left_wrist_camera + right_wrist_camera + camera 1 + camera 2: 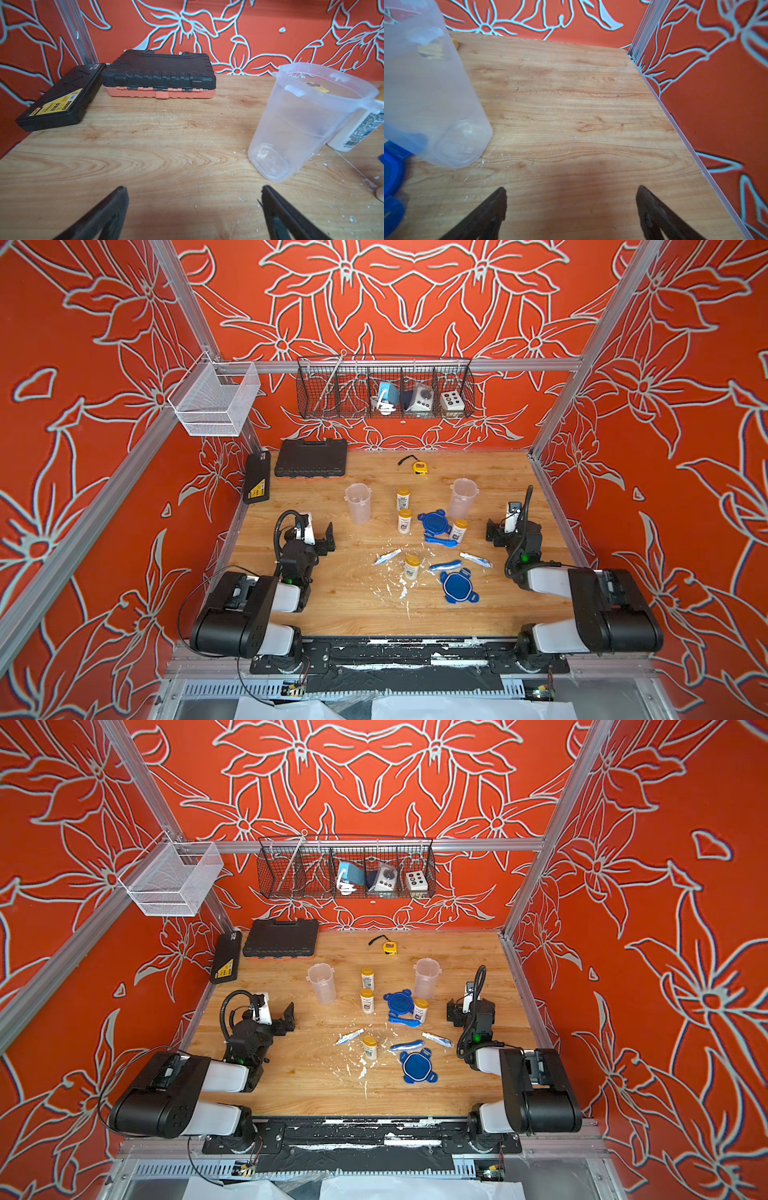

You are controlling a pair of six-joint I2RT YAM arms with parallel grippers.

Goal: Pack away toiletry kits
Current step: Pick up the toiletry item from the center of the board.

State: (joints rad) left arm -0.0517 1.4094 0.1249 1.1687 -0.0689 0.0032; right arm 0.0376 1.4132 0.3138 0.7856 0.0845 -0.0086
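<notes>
Packing not yet begun: nothing is in either tub on the wooden table (332,610).

The left gripper (194,193) and right gripper (571,193) hover low at the table's two sides, jaws spread wide, holding nothing. The left clear tub (358,502) and right clear tub (462,497) stand upright, lidless and apparently empty. Between them and nearer the robot lie the far blue lid (434,524), the near blue lid (457,585), four upright yellow-capped bottles (404,520), two blue toothbrushes (445,565) and two small tubes (387,556). The next move probably calls for reaching to a nearby bottle, closing on its body and carrying it over a tub's mouth.
</notes>
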